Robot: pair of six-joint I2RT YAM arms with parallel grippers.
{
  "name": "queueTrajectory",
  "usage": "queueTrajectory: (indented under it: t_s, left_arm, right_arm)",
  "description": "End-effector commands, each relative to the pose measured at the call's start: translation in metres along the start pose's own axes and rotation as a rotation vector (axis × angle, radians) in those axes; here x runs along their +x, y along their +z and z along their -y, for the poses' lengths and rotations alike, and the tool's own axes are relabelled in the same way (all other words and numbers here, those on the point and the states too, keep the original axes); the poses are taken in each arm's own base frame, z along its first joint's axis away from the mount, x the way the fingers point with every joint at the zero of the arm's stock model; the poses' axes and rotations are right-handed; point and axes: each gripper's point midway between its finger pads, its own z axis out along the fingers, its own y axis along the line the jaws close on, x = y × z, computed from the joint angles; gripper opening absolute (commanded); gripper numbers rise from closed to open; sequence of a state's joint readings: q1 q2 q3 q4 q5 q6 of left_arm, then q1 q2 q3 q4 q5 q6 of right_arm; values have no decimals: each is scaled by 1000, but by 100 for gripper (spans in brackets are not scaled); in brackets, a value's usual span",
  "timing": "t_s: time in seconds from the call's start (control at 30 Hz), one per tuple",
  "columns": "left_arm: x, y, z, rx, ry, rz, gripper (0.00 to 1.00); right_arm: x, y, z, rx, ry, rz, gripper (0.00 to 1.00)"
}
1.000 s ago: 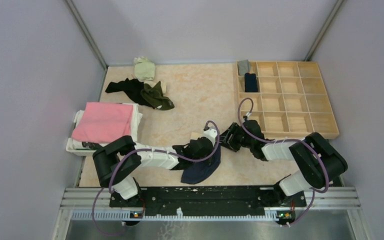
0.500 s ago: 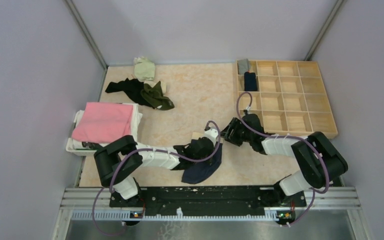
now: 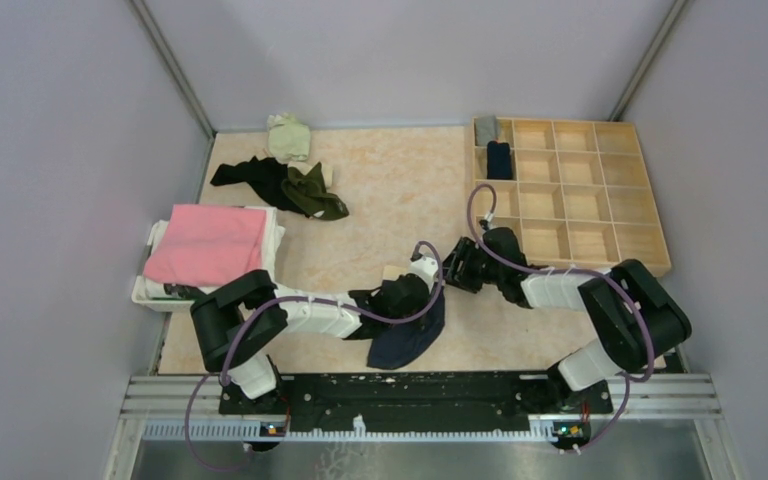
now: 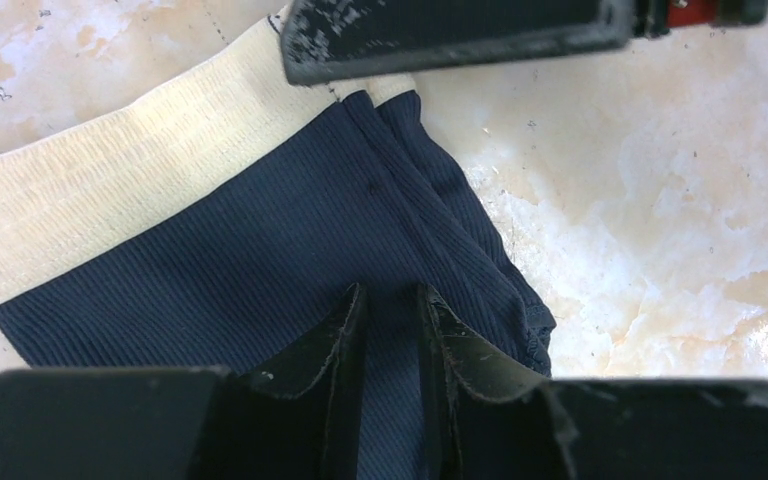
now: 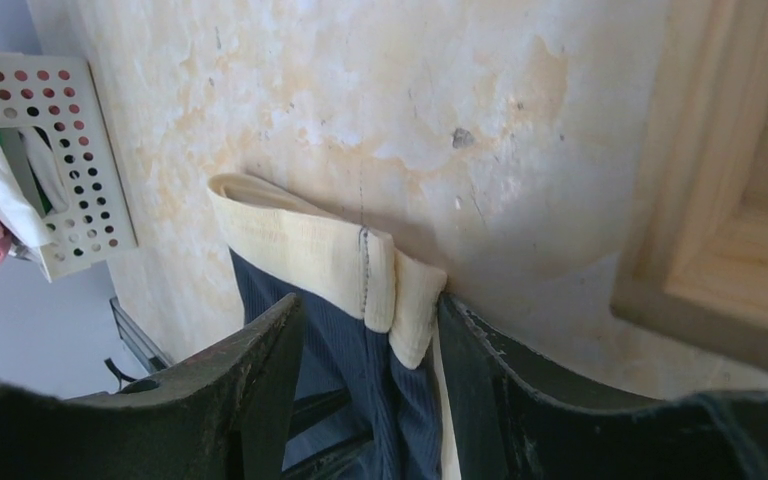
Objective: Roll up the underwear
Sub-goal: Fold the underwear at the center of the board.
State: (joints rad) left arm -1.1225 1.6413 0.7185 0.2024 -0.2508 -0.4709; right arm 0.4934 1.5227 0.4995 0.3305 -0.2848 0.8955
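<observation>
The navy underwear with a beige waistband (image 3: 407,338) lies on the table near the front, between the two grippers. In the left wrist view its navy cloth (image 4: 260,250) and waistband (image 4: 110,205) fill much of the frame. My left gripper (image 4: 392,298) is closing on a fold of the navy cloth, low on the table (image 3: 408,292). My right gripper (image 5: 370,302) (image 3: 458,268) is open, its fingers either side of the folded waistband corner (image 5: 310,240), just right of the left gripper. More underwear, black and olive (image 3: 295,187), lies at the back left.
A wooden compartment tray (image 3: 580,268) stands at the back right, with a grey roll (image 3: 487,131) and a navy roll (image 3: 500,160) in its far left cells. A folded pink cloth (image 3: 210,243) rests on a white basket (image 3: 152,292) at left. A pale green garment (image 3: 288,137) lies at the back.
My right gripper has barely moved, staying by the waistband end. The left gripper stays put on the navy cloth.
</observation>
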Motion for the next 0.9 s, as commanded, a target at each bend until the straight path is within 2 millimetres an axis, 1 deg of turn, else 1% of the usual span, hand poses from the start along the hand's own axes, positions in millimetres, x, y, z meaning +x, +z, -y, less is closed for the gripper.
queueTrajectory:
  t_s: [0.0, 0.13, 0.4, 0.57, 0.73, 0.87]
  left_arm:
    - [12, 4, 4, 11, 21, -45, 30]
    - [13, 3, 4, 14, 25, -48, 30]
    - [15, 2, 10, 32, 39, -50, 29]
    - [16, 2, 12, 37, 51, -51, 28]
    - [16, 1, 12, 38, 55, -48, 28]
    - [19, 1, 13, 46, 56, -52, 28]
  right_arm:
    - [49, -20, 68, 254, 27, -117, 53]
    - [46, -23, 66, 257, 2, -115, 53]
    - [47, -7, 54, 184, -8, -153, 53]
    - [45, -1, 48, 154, -22, -159, 53]
    - [46, -1, 46, 137, -63, -175, 47]
    - [51, -3, 45, 108, -113, -215, 47]
